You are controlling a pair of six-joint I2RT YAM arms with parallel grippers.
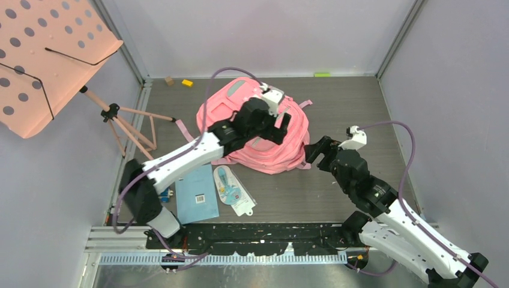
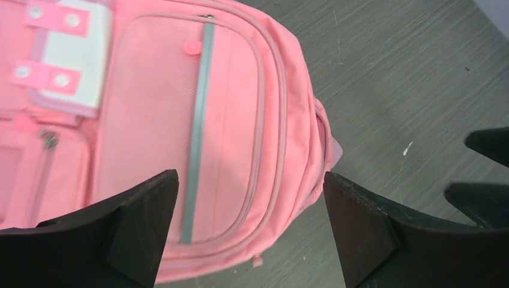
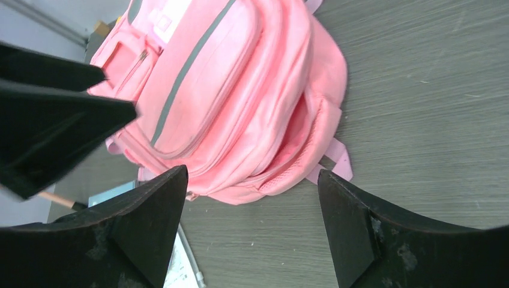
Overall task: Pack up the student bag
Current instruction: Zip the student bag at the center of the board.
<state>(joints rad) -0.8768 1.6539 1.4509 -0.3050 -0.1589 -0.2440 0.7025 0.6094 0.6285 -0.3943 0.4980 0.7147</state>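
Note:
The student bag (image 1: pixel 233 99) is a large pink backpack lying flat on the grey table, front side up. Its grey strip and white patch show in the left wrist view. My left gripper (image 1: pixel 280 125) hovers over the bag's right half, open, with nothing between its fingers. In its own view, the left gripper (image 2: pixel 249 180) frames the edge of the bag (image 2: pixel 150 90). My right gripper (image 1: pixel 313 151) stands open just right of the bag, empty. In its own view, the right gripper (image 3: pixel 251 174) sits above bare table beside the bag (image 3: pixel 240 90).
A blue notebook (image 1: pixel 197 193) and a blister pack (image 1: pixel 234 191) lie near the front left of the bag. A salmon music stand (image 1: pixel 48 57) rises at the far left. Small yellow (image 1: pixel 188 83), brown (image 1: pixel 170 80) and green (image 1: pixel 322 74) pieces lie along the back edge.

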